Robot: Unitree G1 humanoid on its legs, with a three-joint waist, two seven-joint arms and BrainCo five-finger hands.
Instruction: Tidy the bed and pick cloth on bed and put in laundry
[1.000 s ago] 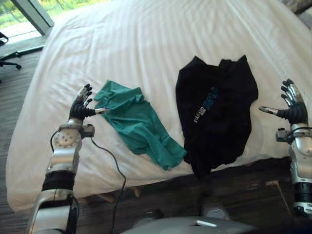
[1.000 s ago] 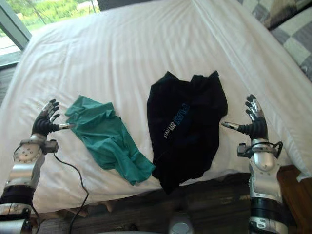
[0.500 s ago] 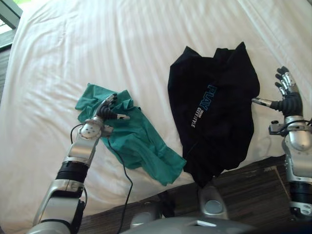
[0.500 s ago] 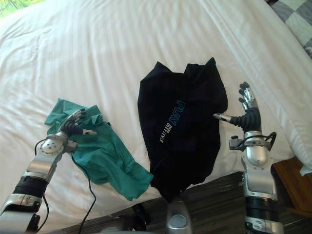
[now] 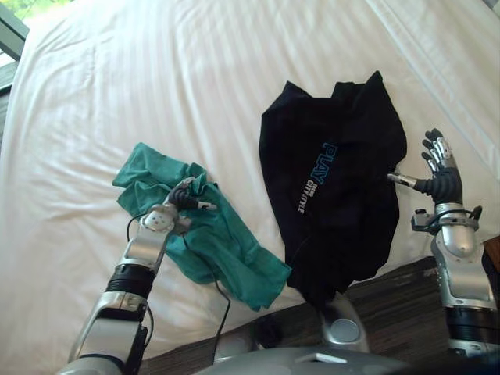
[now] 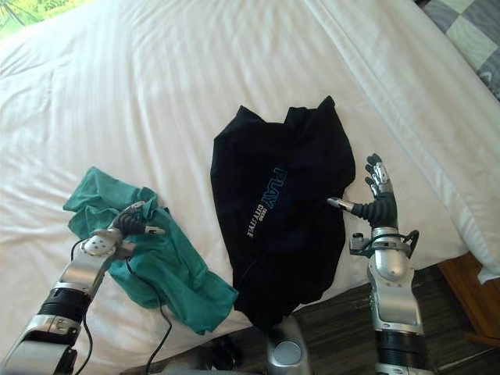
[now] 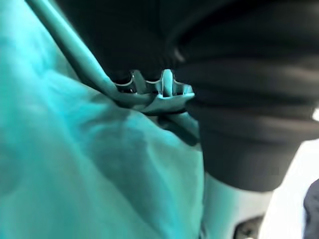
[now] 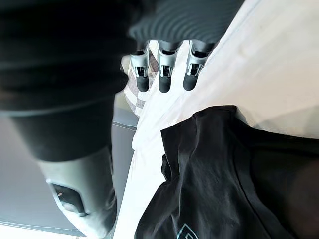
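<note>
A crumpled green cloth (image 5: 226,242) lies near the bed's front edge on the left. My left hand (image 5: 183,201) rests on its upper part with its fingers curled into the fabric; the left wrist view has folds of the green cloth (image 7: 75,164) bunched against the fingers. A black T-shirt (image 5: 336,195) with pale print lies spread to the right, its lower end hanging over the bed's edge. My right hand (image 5: 437,176) is open beside the shirt's right edge, fingers (image 8: 164,74) straight and the thumb tip at the fabric.
The white striped bed sheet (image 5: 195,70) stretches away beyond both cloths. A checked quilt (image 6: 469,31) lies at the far right corner. Dark wooden floor (image 5: 398,285) runs along the bed's front edge, with a brown wooden piece (image 6: 476,289) at the right.
The camera has moved in over the bed. My left hand went from beside the green cloth onto it and curled its fingers. My right hand came in to the black shirt's edge.
</note>
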